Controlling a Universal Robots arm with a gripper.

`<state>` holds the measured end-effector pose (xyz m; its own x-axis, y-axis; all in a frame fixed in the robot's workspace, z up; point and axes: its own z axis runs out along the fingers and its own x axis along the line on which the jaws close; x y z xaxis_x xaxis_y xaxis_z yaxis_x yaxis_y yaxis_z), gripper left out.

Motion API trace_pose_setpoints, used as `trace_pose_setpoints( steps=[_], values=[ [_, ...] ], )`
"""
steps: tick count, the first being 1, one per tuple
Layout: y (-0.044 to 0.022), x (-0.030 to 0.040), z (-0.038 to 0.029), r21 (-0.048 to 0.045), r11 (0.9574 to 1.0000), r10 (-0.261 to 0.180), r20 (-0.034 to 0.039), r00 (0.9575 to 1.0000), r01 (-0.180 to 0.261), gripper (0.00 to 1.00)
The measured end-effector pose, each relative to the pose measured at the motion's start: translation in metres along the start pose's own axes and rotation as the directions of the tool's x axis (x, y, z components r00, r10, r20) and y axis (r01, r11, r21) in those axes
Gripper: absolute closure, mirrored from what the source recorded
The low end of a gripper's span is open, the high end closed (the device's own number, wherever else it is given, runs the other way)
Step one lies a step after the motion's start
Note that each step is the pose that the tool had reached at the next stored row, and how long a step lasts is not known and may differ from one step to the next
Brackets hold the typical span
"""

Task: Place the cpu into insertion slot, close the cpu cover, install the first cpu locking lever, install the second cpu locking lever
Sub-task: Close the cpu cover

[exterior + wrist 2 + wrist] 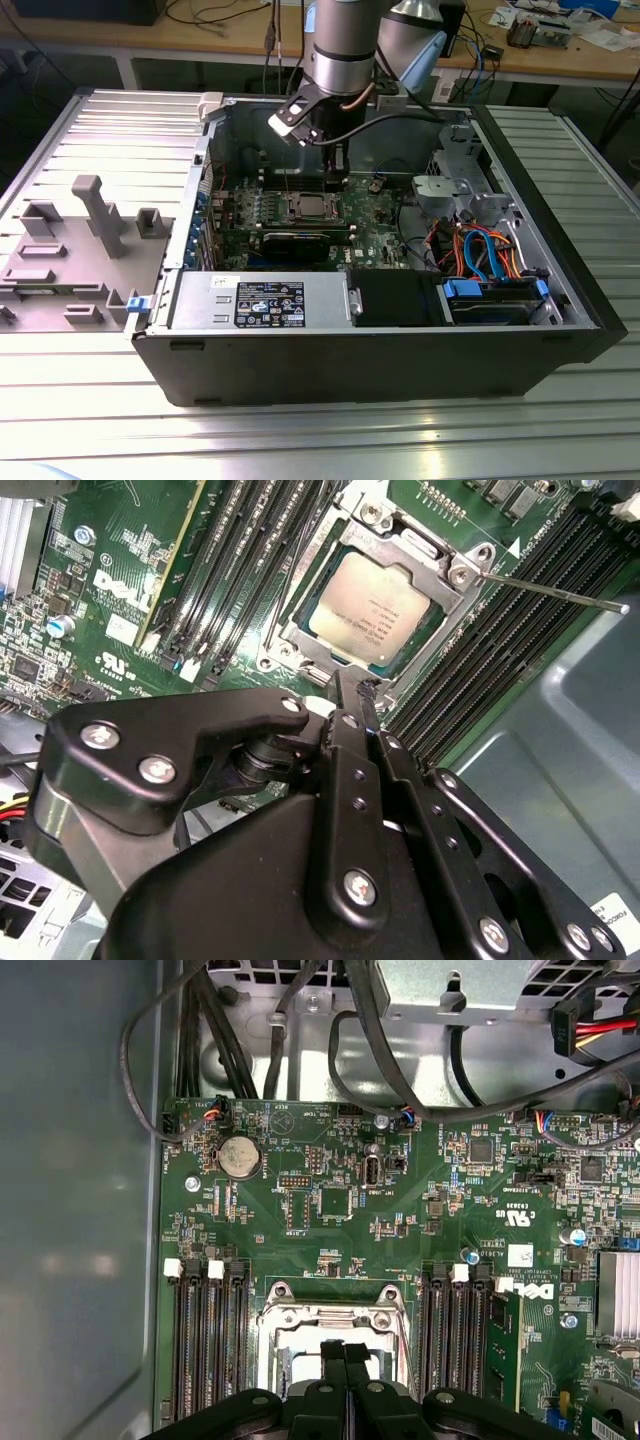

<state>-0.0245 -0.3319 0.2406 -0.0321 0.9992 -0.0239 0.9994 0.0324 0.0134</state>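
While my end effector (345,1350) hovers with fingers pressed together, gripping nothing, at one edge of the insertion slot (305,208), the cpu (368,608) sits in that slot mid-motherboard (330,1210), the cpu cover (455,565) framing it and one thin locking lever (545,592) jutting beyond a corner.

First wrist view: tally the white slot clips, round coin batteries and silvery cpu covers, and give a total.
white slot clips: 4
round coin battery: 1
cpu cover: 1
Total: 6
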Motion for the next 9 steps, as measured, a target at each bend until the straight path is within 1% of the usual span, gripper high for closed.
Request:
trace_pose_setpoints(
  steps=[9],
  values=[
    [-0.0013, 0.0, 0.0, 0.0, 1.0, 0.0, -0.0001, 1.0, 0.0, 0.89]
  ],
)
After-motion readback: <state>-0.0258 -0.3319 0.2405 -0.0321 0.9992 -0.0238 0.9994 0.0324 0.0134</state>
